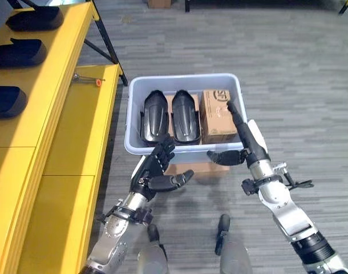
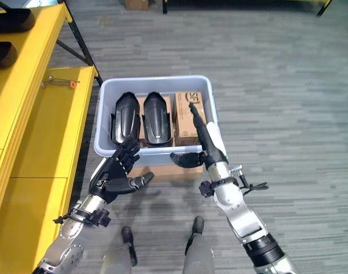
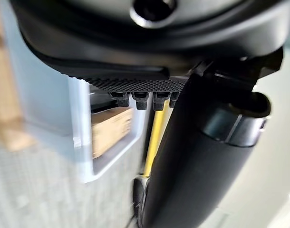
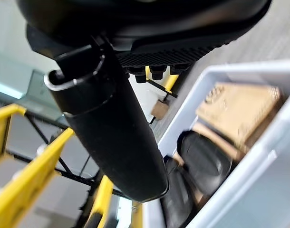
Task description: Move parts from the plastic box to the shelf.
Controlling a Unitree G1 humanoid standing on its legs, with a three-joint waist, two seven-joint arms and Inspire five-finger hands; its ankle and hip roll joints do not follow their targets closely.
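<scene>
**Two parts wait in box**

Left eye view: box [image 1: 131, 123] holds two black parts [image 1: 154, 117] lying lengthwise toward 12 o'clock, plus a carton [image 1: 217, 114] at 3 o'clock. Right eye view: left hand [image 2: 114, 174] and right hand [image 2: 205, 142] spread, empty, at the box's 6 o'clock rim. Left eye view: shelf [image 1: 48, 114] at 9 o'clock bears more parts.

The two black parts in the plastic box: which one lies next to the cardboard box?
The right black part: it lies beside the cardboard box. The other black part lies by the left wall of the plastic box.

Cardboard box carries plastic box [image 1: 134, 144]; yellow shelf [image 1: 48, 108] holds black parts [image 1: 17, 54].
</scene>
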